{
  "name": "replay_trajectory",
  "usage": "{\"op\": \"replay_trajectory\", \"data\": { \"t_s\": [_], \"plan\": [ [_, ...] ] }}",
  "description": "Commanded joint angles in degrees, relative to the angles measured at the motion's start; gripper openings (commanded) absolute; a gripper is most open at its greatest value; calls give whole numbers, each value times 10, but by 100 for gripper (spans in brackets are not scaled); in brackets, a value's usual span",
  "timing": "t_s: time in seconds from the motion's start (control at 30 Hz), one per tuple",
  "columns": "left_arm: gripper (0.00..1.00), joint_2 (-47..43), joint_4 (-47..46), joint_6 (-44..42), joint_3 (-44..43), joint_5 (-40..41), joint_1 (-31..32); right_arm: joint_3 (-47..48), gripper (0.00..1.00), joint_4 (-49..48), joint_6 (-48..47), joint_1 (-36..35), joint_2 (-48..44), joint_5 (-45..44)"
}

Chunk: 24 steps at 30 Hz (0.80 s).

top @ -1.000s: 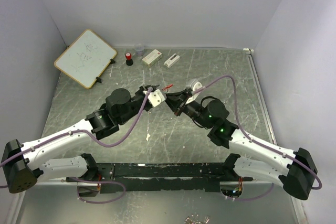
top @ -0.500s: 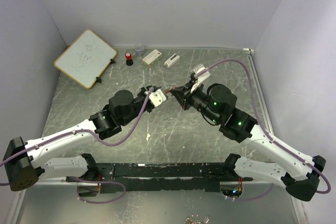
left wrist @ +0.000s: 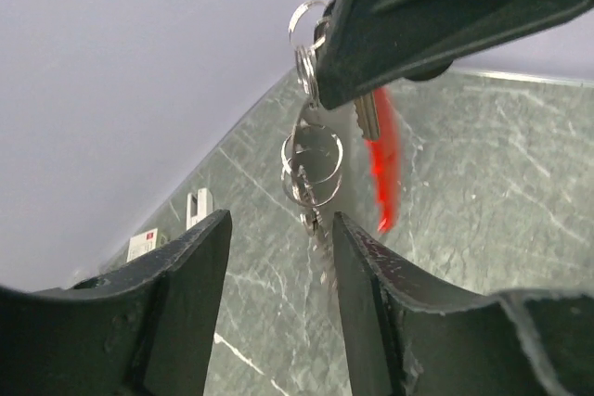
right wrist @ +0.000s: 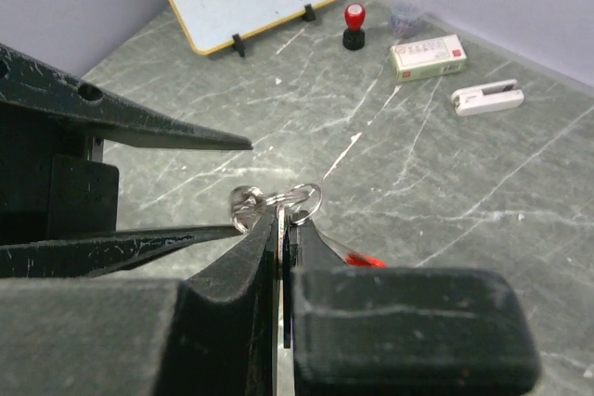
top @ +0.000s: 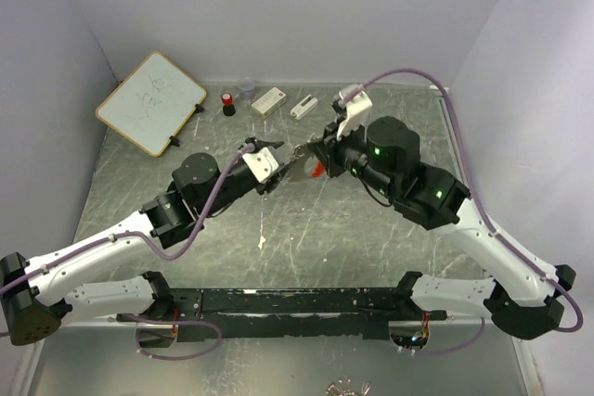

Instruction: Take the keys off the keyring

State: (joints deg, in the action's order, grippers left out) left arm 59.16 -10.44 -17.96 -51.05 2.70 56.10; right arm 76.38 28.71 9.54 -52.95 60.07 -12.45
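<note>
Above grey marbled table [top: 278,238], keyring [right wrist: 251,206] clamped in right tool [right wrist: 281,218], just beside wide-apart left tool [left wrist: 278,227].

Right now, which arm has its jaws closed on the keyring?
The right arm: its jaws are shut on the keyring. The left arm has its jaws open, holding nothing.

Upper left stands a wood-framed whiteboard [top: 151,102]. To its right sit a red-handled black stamp [top: 227,102], a clear cup [top: 246,87], a cream box [top: 268,100] and a white clip-like piece [top: 303,106].
</note>
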Motion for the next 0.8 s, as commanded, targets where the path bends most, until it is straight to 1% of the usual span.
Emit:
{"op": "replay_trajectory", "data": {
  "t_s": [0.0, 0.07, 0.13, 0.3, 0.4, 0.5, 0.57, 0.67, 0.77],
  "plan": [
    [60, 8, 23, 20, -35, -2, 0, 113, 0, 141, 31, -2, 46, 22],
    [60, 9, 9, 28, -24, 20, 0, 164, 0, 189, 43, -2, 70, 41],
    [61, 2, -11, 31, -8, 31, 0, 185, 0, 217, 50, -2, 83, 57],
    [63, -19, -46, 25, 16, 82, -1, 208, 0, 269, 61, -2, 98, 90],
    [64, -33, -55, 24, 20, 89, -6, 207, 0, 299, 77, -2, 108, 89],
    [65, -46, -74, 26, 32, 87, -12, 195, 0, 327, 86, -2, 116, 87],
    [66, -53, -91, 30, 40, 78, -15, 181, 0, 329, 88, -2, 112, 90],
    [66, -60, -115, 32, 54, 45, -19, 161, 0, 314, 92, -2, 102, 100],
    [66, -61, -117, 27, 61, -6, -19, 155, 0, 305, 93, -2, 97, 106]
  ]
}}
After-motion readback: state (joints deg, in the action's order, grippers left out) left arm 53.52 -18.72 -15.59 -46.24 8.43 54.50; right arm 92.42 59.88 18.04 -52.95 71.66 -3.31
